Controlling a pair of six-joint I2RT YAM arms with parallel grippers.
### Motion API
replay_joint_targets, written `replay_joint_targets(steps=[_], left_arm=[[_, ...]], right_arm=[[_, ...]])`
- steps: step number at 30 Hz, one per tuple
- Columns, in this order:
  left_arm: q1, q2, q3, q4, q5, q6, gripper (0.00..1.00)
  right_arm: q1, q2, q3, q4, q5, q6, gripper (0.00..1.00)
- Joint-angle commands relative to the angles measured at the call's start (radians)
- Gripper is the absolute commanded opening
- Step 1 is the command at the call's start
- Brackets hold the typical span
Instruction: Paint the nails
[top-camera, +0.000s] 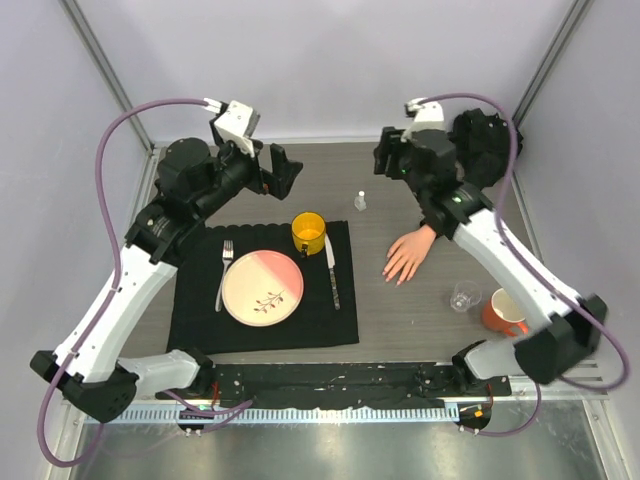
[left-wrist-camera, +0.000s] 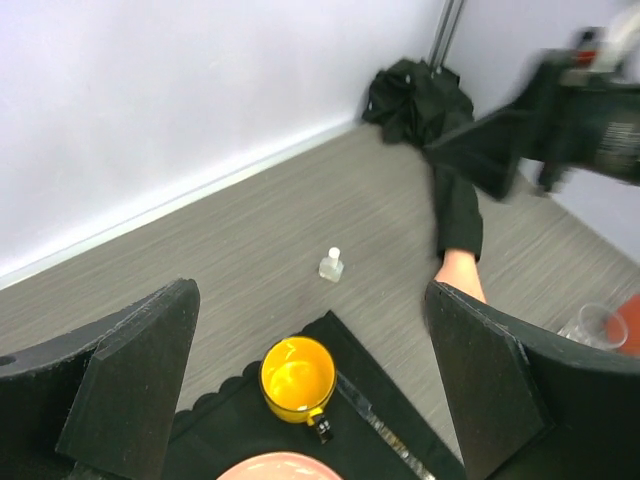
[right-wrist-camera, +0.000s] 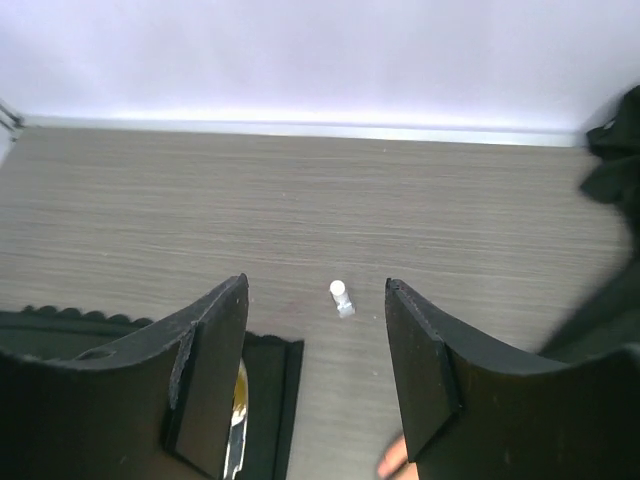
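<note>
The pale mannequin hand (top-camera: 408, 255) lies palm down on the table right of the placemat, fingers spread toward the near edge. Its nails are too small to make out. Its black sleeve (left-wrist-camera: 458, 210) runs back under my right arm. The left wrist view shows only its wrist (left-wrist-camera: 460, 272); the right wrist view shows two fingertips (right-wrist-camera: 395, 465). A small clear bottle with a white cap (top-camera: 360, 201) stands behind the hand, also seen in the left wrist view (left-wrist-camera: 331, 265) and the right wrist view (right-wrist-camera: 342, 298). My left gripper (top-camera: 285, 170) (left-wrist-camera: 310, 380) is open and empty, high over the placemat's far edge. My right gripper (top-camera: 385, 158) (right-wrist-camera: 315, 370) is open and empty, above the bottle.
A black placemat (top-camera: 200, 320) holds a pink plate (top-camera: 262, 287), a fork (top-camera: 224, 272), a knife (top-camera: 331, 270) and a yellow mug (top-camera: 309, 232). A clear glass (top-camera: 463, 297) and an orange mug (top-camera: 502, 313) stand near the right front. Black cloth (left-wrist-camera: 415, 95) lies in the far corner.
</note>
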Motion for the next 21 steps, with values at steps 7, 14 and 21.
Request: replay_joint_targets(steps=[7, 14, 21], left_arm=[[0.007, -0.143, -0.131, 0.268, -0.048, -0.217, 1.00], [0.007, -0.216, -0.274, 0.427, -0.104, -0.382, 1.00], [0.007, -0.246, -0.283, 0.501, -0.118, -0.442, 1.00]], right_arm=[[0.004, -0.512, -0.067, -0.380, 0.143, 0.171, 0.67], [0.004, -0.627, 0.035, -0.650, 0.204, 0.284, 0.73], [0.004, -0.683, 0.115, -0.681, 0.157, 0.361, 0.85]])
